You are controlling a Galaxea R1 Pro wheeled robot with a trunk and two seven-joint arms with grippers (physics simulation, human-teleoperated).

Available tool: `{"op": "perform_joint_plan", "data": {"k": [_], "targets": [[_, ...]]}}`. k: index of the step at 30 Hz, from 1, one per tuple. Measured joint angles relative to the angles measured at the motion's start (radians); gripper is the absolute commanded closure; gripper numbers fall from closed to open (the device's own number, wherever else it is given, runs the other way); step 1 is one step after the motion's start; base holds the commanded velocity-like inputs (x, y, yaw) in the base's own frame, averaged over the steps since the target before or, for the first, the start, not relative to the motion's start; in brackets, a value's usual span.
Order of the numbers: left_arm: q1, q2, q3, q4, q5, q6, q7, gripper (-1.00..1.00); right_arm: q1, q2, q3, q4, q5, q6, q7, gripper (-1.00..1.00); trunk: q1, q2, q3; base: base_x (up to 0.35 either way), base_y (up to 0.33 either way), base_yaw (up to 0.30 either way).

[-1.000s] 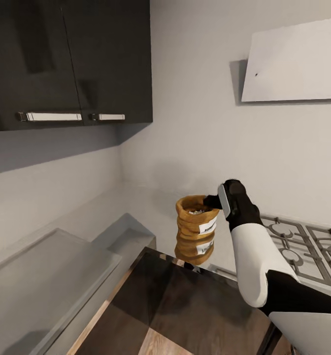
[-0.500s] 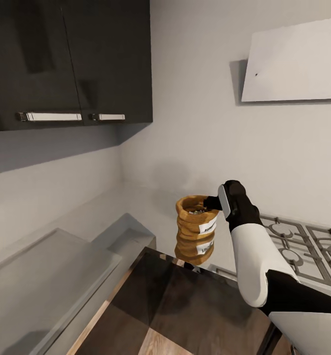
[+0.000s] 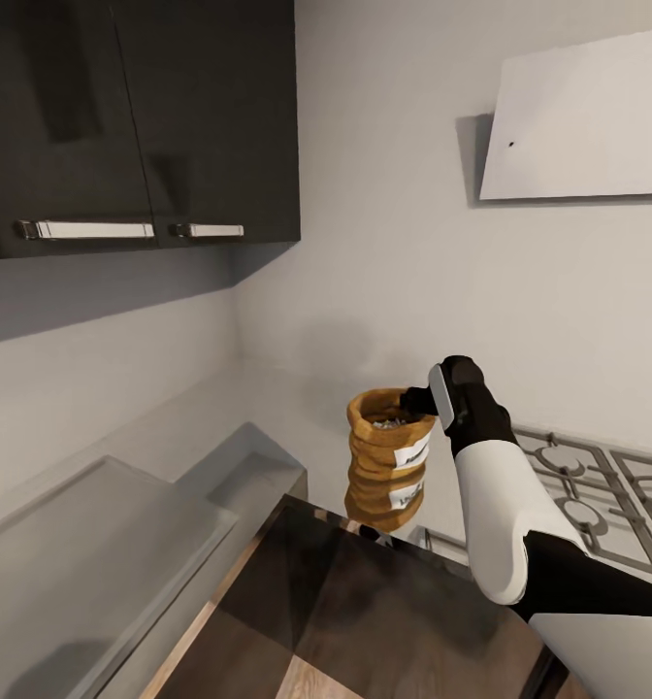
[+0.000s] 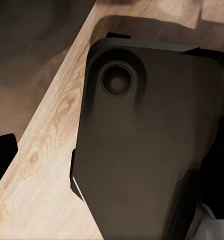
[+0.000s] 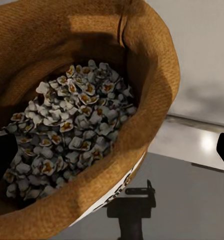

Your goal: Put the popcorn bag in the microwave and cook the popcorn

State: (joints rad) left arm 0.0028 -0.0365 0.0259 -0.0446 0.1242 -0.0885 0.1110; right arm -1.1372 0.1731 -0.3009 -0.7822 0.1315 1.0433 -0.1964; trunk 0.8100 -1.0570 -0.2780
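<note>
The tan-brown popcorn bag (image 3: 389,449) stands at the back of the glossy light-grey countertop (image 3: 268,398), which mirrors it. Its white label faces right. Whitish popcorn (image 5: 67,130) fills the sack's mouth. My right gripper (image 3: 418,398) sits at the rim's right side. In the right wrist view its fingertips (image 5: 3,157) are far apart, one over the popcorn and one outside the sack wall, so it is open. The left gripper's dark fingertip (image 4: 2,160) shows at the picture's edge over a wooden floor. I cannot pick out the microwave with certainty.
A pale grey box-like block (image 3: 103,544) lies at the lower left, with a dark glossy panel (image 3: 365,621) in front of the bag. The steel gas hob (image 3: 598,495) is to the right, under a white hood (image 3: 588,116). Dark wall cabinets (image 3: 132,116) hang at the upper left.
The whole head view has shifted slightly, so the camera moved. The right arm and the bag keep the same places relative to each other.
</note>
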Motion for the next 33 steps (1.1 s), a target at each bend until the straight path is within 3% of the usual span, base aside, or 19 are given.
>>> {"op": "perform_joint_plan", "data": {"k": [5, 12, 25, 33], "targets": [[0.000, -0.001, 0.002, 0.000, 0.000, 0.000, 0.000, -1.00, 0.000, 0.000, 0.004, -0.012, -0.016, 0.000, -0.004, -1.00, 0.000, 0.000, 0.000, 0.001, 0.000, 0.000], [0.000, 0.000, 0.001, 0.000, -0.001, -0.001, 0.000, -1.00, 0.000, 0.000, 0.006, -0.019, 0.025, -0.028, -0.008, -1.00, 0.000, 0.000, 0.000, -0.037, 0.000, 0.000], [0.000, 0.000, 0.002, 0.000, -0.002, -0.001, 0.000, -1.00, 0.000, 0.000, 0.006, -0.018, 0.022, -0.043, -0.007, -1.00, 0.000, 0.000, 0.000, -0.128, 0.000, 0.000], [0.000, -0.001, 0.001, 0.000, -0.002, -0.002, 0.000, -1.00, 0.000, 0.000, 0.007, -0.017, 0.010, -0.131, 0.000, -1.00, 0.000, 0.000, 0.000, 0.000, 0.000, 0.000]]}}
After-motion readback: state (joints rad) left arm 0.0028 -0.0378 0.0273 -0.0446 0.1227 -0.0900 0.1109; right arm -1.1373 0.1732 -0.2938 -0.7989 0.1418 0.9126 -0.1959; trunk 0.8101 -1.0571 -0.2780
